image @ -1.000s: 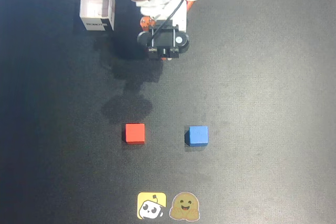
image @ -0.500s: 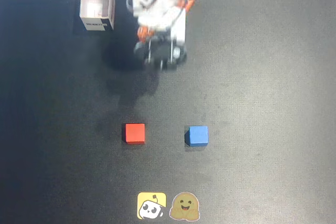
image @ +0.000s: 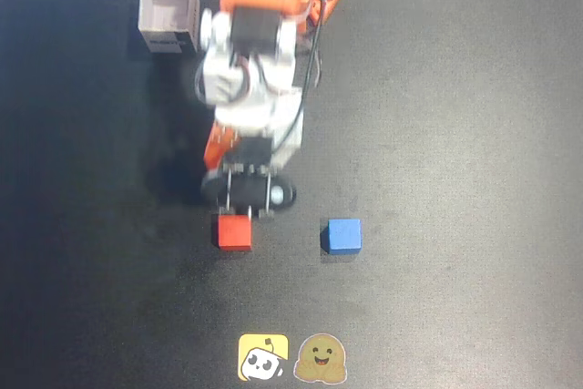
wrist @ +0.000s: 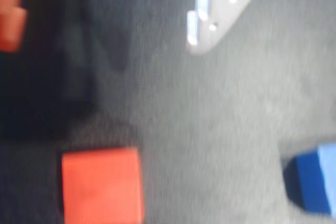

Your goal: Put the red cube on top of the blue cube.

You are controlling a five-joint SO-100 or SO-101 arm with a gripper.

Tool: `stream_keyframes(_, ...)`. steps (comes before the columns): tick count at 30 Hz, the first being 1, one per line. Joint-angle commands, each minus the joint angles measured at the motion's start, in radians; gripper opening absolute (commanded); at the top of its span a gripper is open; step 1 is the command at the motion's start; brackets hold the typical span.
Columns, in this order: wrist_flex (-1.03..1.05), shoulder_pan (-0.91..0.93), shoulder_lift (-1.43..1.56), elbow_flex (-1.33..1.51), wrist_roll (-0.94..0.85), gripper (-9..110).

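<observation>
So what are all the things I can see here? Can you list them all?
red cube: one, red, on the mat right below the pincer
blue cube: one, blue, on the mat, apart to the right of the red one in the overhead view
white box: one, white, open, top left
stickers: two, one yellow and one tan, bottom edge
table mat: one, dark grey
robot arm: one, orange and white, from the top
pincer: one, above the red cube

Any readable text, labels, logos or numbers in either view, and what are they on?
No readable words or numbers in either view.
Yellow sticker: a cartoon face, no text.
Tan sticker: a smiling face emoji, no text.
White box: a dark patch on its side, too blurred to read.
Red cube and blue cube: plain faces.
</observation>
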Motion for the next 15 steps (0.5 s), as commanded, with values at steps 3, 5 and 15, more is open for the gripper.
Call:
stream_keyframes(3, -0.018, 0.005, -0.121, -0.161, 0.021, 29)
stream_keyframes(5, -0.021, 0.005, -0.17, -0.199, 0.021, 29)
stream_keyframes(15, -0.043, 0.005, -0.413, -0.371, 0.012, 28)
